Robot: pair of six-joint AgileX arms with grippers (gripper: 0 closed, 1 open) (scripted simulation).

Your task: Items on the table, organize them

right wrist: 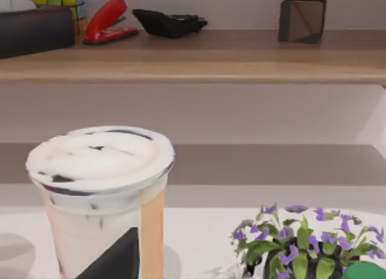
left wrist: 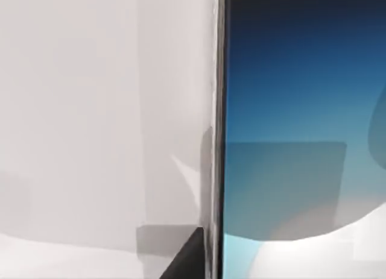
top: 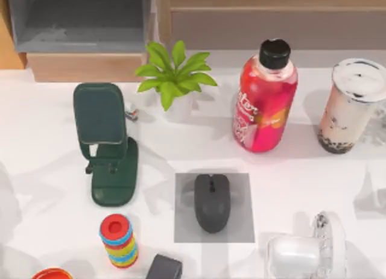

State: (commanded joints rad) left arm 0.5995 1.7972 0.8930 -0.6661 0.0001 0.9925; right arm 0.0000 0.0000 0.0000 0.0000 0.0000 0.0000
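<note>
Your left wrist view has the smartphone (left wrist: 301,140) very near; finger state I cannot tell. Mouse (top: 211,202) already sits on the mat (top: 241,231); probably the phone comes next, toward the green stand (top: 105,140).

We're getting bright, even light on the white table (top: 54,146), with soft grey shadows spreading beside the phone stand (top: 108,146) and bottle (top: 264,101). The smartphone (left wrist: 301,134) screen is glowing blue up close, and everything's looking a bit soft.
</note>
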